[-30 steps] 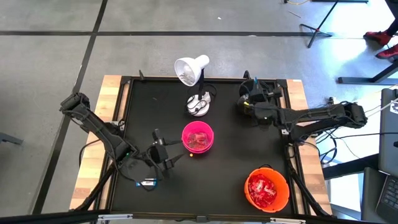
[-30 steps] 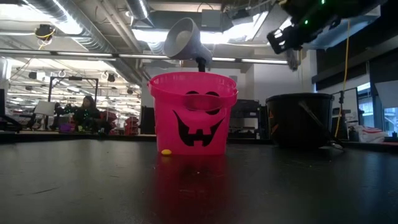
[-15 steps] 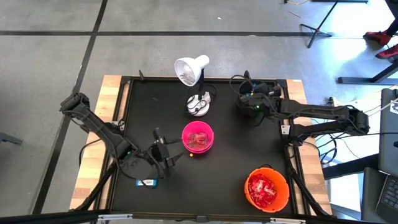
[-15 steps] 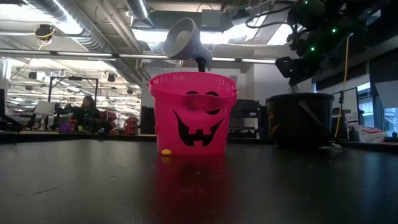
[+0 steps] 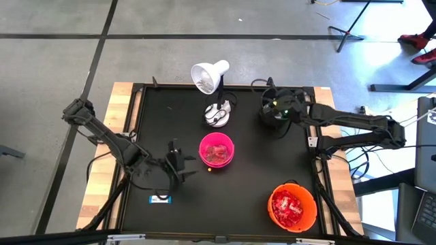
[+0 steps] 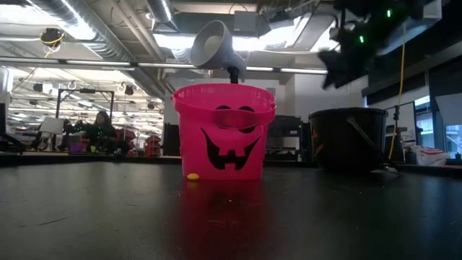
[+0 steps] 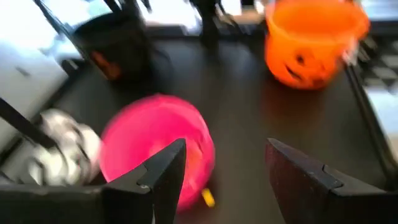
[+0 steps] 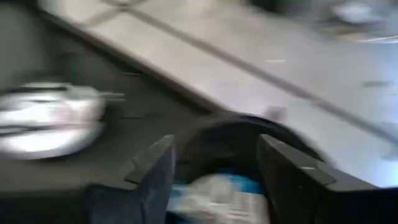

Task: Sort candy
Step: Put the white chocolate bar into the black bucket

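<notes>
My right gripper hangs open over the black bucket at the table's far right. In the right wrist view a white-and-blue candy shows inside the bucket, below my spread fingers. My left gripper stands open just left of the pink bucket, with nothing between its fingers. The pink bucket holds red candy. A white-and-blue candy bar lies on the table near the front left. A small yellow candy rests by the pink bucket's foot.
An orange bucket full of red candy stands at the near right. A white desk lamp with its base stands behind the pink bucket. Bare black tabletop lies between the buckets.
My right gripper has swung and tipped above the black bucket, its forearm shifting toward the table's far edge. My left gripper has drawn back slightly to the left, away from the pink bucket.
</notes>
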Available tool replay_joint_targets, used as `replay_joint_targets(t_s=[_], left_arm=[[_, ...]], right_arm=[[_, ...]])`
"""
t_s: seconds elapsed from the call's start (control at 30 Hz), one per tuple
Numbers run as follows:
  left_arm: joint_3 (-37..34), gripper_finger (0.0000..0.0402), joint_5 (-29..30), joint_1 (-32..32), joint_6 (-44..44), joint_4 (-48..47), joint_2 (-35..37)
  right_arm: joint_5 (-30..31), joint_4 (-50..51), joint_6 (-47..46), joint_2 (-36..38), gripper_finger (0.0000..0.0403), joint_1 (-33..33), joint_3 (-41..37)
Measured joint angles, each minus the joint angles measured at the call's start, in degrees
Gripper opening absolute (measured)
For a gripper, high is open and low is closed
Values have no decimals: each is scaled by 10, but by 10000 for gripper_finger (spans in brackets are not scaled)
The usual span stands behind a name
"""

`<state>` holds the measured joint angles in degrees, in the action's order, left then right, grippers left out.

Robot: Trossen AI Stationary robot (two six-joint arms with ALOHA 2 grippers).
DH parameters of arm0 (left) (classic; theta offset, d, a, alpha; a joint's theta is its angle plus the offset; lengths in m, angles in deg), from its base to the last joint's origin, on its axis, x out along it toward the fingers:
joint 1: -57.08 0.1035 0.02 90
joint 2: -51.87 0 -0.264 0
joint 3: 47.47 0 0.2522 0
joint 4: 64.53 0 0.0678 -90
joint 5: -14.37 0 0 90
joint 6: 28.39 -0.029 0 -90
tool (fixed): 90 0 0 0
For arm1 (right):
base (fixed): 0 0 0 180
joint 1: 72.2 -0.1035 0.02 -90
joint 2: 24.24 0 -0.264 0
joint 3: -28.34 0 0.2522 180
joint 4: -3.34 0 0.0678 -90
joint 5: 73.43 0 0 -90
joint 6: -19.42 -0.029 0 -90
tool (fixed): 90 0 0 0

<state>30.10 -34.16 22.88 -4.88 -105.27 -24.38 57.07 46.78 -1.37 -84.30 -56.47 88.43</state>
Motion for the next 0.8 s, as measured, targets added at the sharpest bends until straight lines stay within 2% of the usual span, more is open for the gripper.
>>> replay_joint_targets(t_s=[0.17, 0.23, 0.3, 0.43, 0.57, 0.7, 0.8], left_arm=[[0, 208, -123, 7, 142, -187, 11], [0, 208, -199, 9, 197, -245, -3], [0, 208, -261, -7, 206, -249, -26], [0, 208, -298, -63, 215, -222, -80], [0, 208, -332, -100, 279, -239, -145], [0, 209, -374, -126, 332, -236, -201], [0, 209, -400, -134, 341, -249, -231]], right_arm=[[-225, -54, 29, 20, 245, -11, 67], [-292, -96, 39, 30, 247, -30, 81], [-336, -134, 51, 38, 248, -59, 89], [-346, -185, 69, 46, 248, -122, 92], [-324, -195, 90, 44, 248, -171, 93], [-292, -191, 93, 40, 248, -196, 93], [-285, -193, 93, 39, 248, -200, 93]])
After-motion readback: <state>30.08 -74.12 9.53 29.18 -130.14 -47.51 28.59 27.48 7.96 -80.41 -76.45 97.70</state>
